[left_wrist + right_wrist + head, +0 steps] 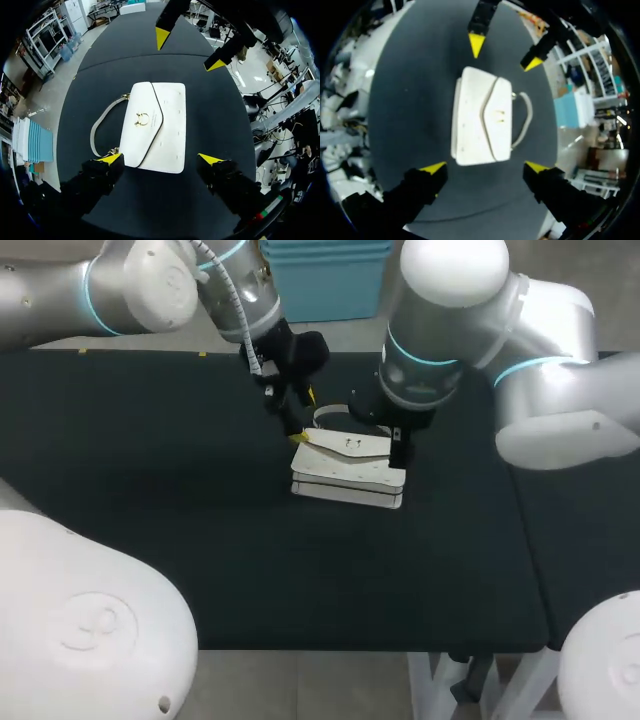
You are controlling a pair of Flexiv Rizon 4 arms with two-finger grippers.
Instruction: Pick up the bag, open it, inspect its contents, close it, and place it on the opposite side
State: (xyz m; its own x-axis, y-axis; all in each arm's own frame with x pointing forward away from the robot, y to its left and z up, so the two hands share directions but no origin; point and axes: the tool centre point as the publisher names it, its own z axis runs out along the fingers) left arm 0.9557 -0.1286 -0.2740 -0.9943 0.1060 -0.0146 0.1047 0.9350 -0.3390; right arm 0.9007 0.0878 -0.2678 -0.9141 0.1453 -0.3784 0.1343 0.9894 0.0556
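While both arms hang over it, we see the bag (348, 472) lying flat near the middle of the black table (150, 490), flap side up and apparently fastened. Our left gripper (161, 159) is spread wide at one short end, our right gripper (485, 166) spread wide at the other, neither holding anything. We judge it light, with a fairly stiff body and a smooth, likely slick skin, so the flat face is a poor hold. The soft strap (100, 127) or the edge of the flap (140, 142) looks better. Overhead, the wrists hide most of the fingers, and the strap barely peeks out behind the bag. The left wrist view gives us the gold clasp (142, 119) and the strap's full loop. How high the tips sit, we cannot tell.
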